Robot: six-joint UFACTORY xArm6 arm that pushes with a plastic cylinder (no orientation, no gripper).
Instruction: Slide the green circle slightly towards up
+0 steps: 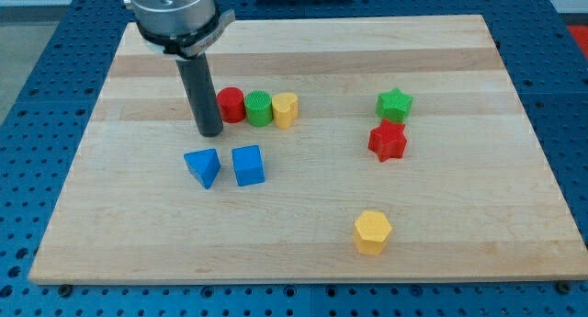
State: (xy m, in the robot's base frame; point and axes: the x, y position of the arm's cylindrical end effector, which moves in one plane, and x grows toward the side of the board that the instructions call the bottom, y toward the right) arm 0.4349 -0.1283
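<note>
**Rod tip waits left of a row of three blocks; the green circle sits in the middle**

A pale wooden surface (pixel 303 234) lies on a blue pegboard. There is no hand on this arm, only a straight dark rod, so nothing is held or clamped. My tip (pixel 210 133) rests on the wood just left of a small red cylinder block (pixel 230 105). Touching that block's right side is the green circle, a ribbed green cylinder block (pixel 259 107), and a yellow rounded block (pixel 286 109) touches it in turn.

Towards the view's bottom sit a blue triangular block (pixel 203 166) and a blue cube-like block (pixel 248 164).

Judgement: to nudge green towards the view's top, my tip should first travel round beneath the row, passing between it and the blue pair, then push straight upward through green's centre. A short, centred stroke should avoid dragging the red and yellow neighbours.
</note>
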